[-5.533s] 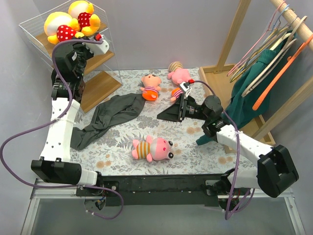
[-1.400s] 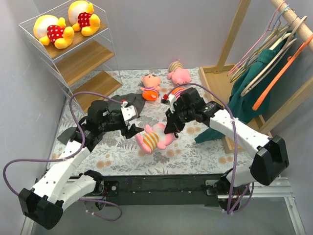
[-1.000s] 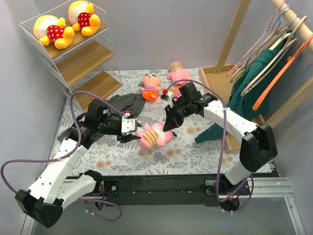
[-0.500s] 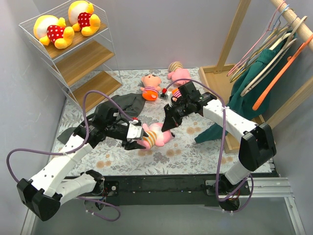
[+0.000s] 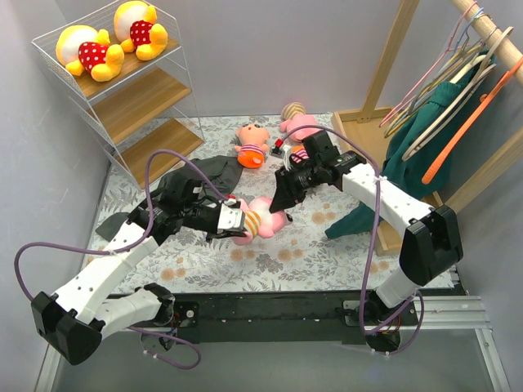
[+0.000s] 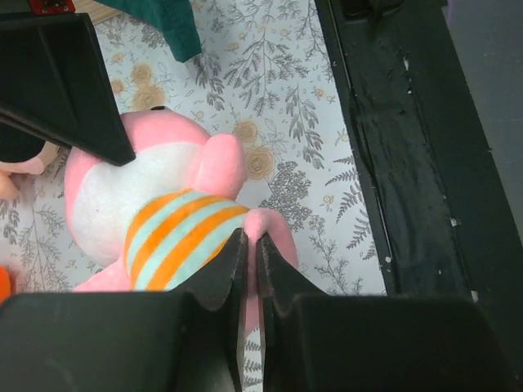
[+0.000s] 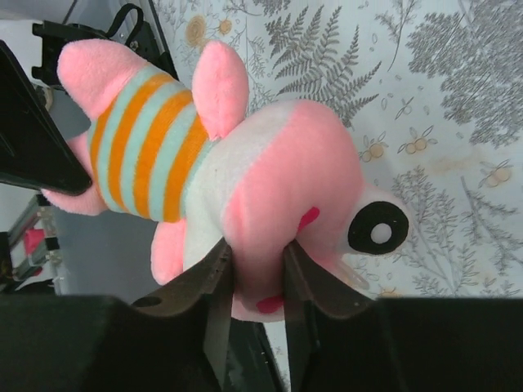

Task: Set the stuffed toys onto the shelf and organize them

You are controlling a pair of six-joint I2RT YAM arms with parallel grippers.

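A pink pig (image 5: 261, 220) in an orange-and-teal striped shirt hangs between my two grippers above the floral mat. My left gripper (image 5: 238, 220) is shut on one pink leg (image 6: 260, 224) of it. In the left wrist view the pig's striped belly (image 6: 167, 237) lies just left of the left gripper (image 6: 251, 238). My right gripper (image 5: 283, 198) holds the pig's head (image 7: 278, 171), and that gripper (image 7: 257, 249) presses the plush from both sides. The shelf (image 5: 131, 104) stands at the far left, with two yellow bears (image 5: 86, 49) (image 5: 139, 23) on its top board.
A peach-orange doll (image 5: 252, 144) and another pink toy (image 5: 299, 122) lie at the back of the mat. A dark grey cloth (image 5: 200, 173) lies beside the left arm. A wooden clothes rack (image 5: 384, 77) with hangers and a green garment (image 5: 425, 147) stands on the right.
The left gripper has shut on the pig's leg. The right gripper's jaws have closed around the head. The pig has been lifted off the mat.
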